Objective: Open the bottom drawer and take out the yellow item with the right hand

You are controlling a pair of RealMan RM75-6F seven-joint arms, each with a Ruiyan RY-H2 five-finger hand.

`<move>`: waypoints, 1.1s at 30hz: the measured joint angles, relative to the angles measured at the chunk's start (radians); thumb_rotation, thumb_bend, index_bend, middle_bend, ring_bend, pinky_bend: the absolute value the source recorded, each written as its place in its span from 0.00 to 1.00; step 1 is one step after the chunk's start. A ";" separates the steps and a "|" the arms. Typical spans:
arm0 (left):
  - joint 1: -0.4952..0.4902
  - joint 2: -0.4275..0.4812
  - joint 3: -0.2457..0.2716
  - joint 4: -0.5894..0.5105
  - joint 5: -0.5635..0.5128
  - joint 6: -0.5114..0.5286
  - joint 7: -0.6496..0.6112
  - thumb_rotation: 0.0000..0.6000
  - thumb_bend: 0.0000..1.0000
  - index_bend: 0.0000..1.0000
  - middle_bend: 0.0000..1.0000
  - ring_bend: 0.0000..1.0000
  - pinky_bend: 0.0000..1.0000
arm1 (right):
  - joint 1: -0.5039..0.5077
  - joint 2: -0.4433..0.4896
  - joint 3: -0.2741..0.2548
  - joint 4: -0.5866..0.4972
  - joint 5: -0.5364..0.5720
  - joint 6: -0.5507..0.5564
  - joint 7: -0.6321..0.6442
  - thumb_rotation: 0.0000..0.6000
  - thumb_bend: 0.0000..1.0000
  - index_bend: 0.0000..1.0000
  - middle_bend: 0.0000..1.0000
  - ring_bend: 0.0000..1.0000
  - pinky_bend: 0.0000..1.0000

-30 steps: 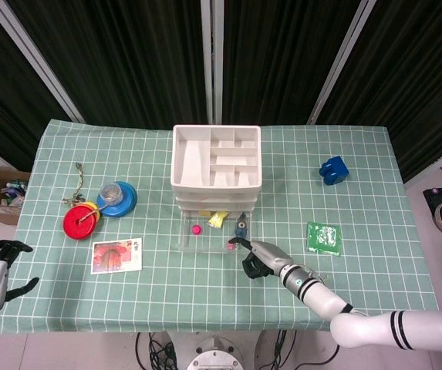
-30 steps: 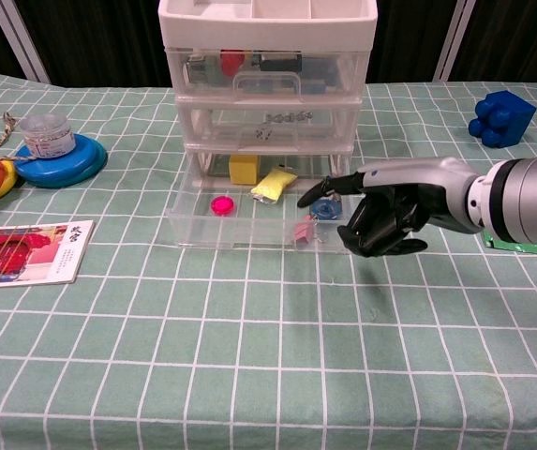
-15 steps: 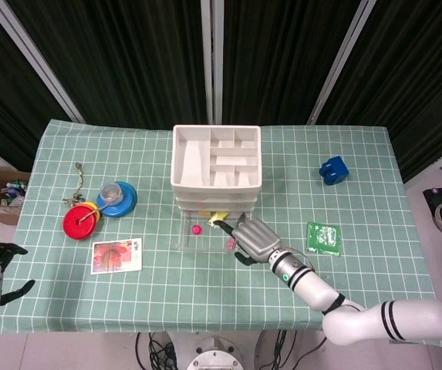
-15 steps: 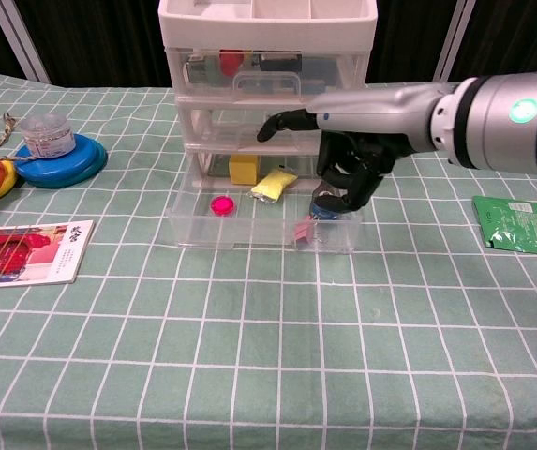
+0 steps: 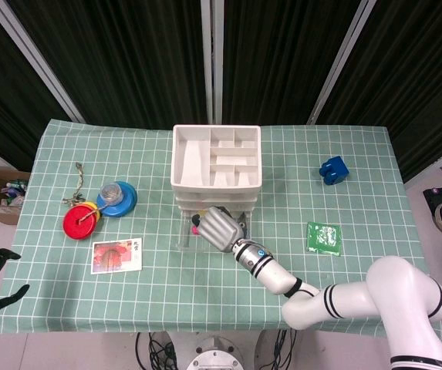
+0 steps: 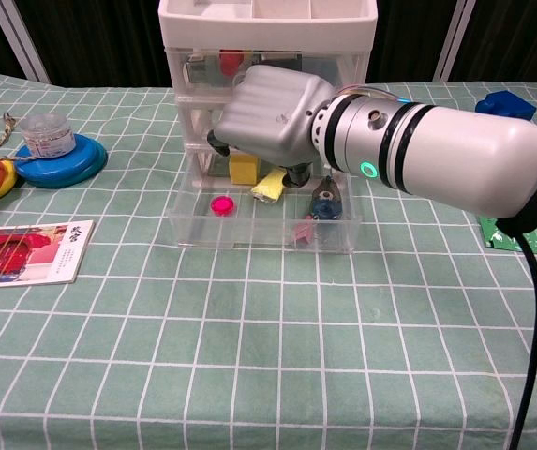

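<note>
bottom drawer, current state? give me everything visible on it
The bottom drawer is clear plastic, pulled out toward the camera from the white-topped drawer unit and resting on the green checked cloth. Inside are a yellow block at the back, a yellow packet, a round pink piece, a small pink item at the front wall and a blue-and-dark object. The right hand hangs over its rear; contact with the contents cannot be told.

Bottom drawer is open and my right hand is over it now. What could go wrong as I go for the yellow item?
Two yellow things lie close together in the bottom drawer: a yellow block and a yellow packet. The right hand could catch the wrong one or nudge both. Its back hides its fingers, so contact is hard to judge. The pink disc and blue item could get knocked.
</note>
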 measured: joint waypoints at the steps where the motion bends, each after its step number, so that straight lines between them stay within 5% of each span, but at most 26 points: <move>1: 0.001 -0.001 0.000 0.002 0.000 0.001 -0.002 1.00 0.00 0.39 0.35 0.26 0.23 | 0.002 -0.010 -0.007 0.016 -0.018 -0.002 -0.004 1.00 0.14 0.29 0.88 0.88 1.00; 14: 0.009 -0.012 -0.003 0.018 -0.003 0.005 -0.015 1.00 0.00 0.39 0.35 0.26 0.23 | -0.022 -0.092 -0.070 0.205 -0.169 -0.055 -0.022 1.00 0.14 0.31 0.89 0.88 1.00; 33: 0.019 -0.012 -0.008 0.022 -0.014 0.003 -0.026 1.00 0.00 0.39 0.35 0.26 0.23 | -0.055 -0.188 -0.057 0.443 -0.322 -0.139 0.017 1.00 0.19 0.36 0.90 0.88 1.00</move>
